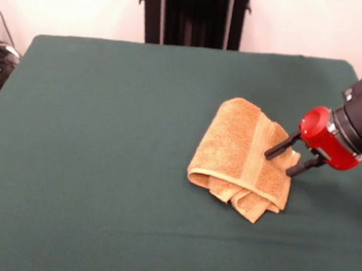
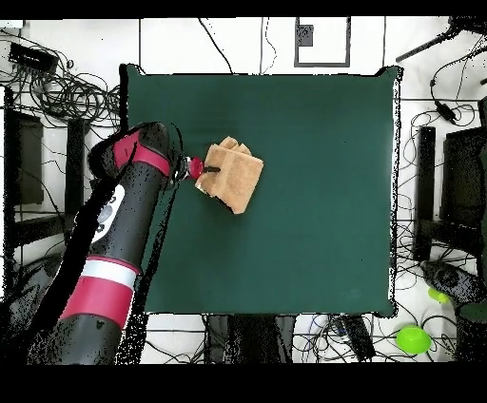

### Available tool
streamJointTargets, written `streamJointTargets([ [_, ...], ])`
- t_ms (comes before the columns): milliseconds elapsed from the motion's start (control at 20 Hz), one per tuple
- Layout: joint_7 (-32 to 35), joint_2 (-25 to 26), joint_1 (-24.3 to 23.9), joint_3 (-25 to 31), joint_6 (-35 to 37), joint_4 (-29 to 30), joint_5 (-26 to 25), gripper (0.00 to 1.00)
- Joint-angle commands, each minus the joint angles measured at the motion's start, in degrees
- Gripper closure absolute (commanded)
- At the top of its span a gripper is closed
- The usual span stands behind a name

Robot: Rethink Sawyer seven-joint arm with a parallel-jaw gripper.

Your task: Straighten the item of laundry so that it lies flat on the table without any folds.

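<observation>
Nearest the front edge of the tabletop (image 1: 89,165), only bare dark green cloth is being shown. A little farther in, toward the right-hand edge in the front view, the towel (image 1: 239,156) is being seen lying folded over on itself, several layers bunched and doubled at its near end, one rounded fold at its near left corner. A paler woven band is being shown running along its length near the right side. The towel is not lying flat. No label is being made out.

Just beyond and right of the towel's middle, the pincer (image 1: 288,159) is being held low at the towel's right edge, its two black fingers (image 1: 280,147) being kept parted and pointed at the cloth; one finger is being shown over the towel, the other at its edge. Nothing is being gripped between them, as far as can be told.

The red and black arm (image 1: 353,128) is being seen reaching in from the right edge. In the overhead view the towel (image 2: 233,173) is being shown just to the arm side of the tabletop's middle, with the pincer (image 2: 209,170) touching its side.
</observation>
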Motion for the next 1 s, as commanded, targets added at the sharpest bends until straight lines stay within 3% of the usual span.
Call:
streamJointTargets([
  [50, 19.0, 2.4, 0.2, 6.4, -1.5, -5.7, 6.2, 0.00],
  [300, 19.3, 1.9, 0.2, 6.6, -0.9, -5.8, 6.8, 0.00],
  [1000, 13.0, -4.9, 0.3, 11.3, -4.9, 1.8, 9.2, 0.00],
])
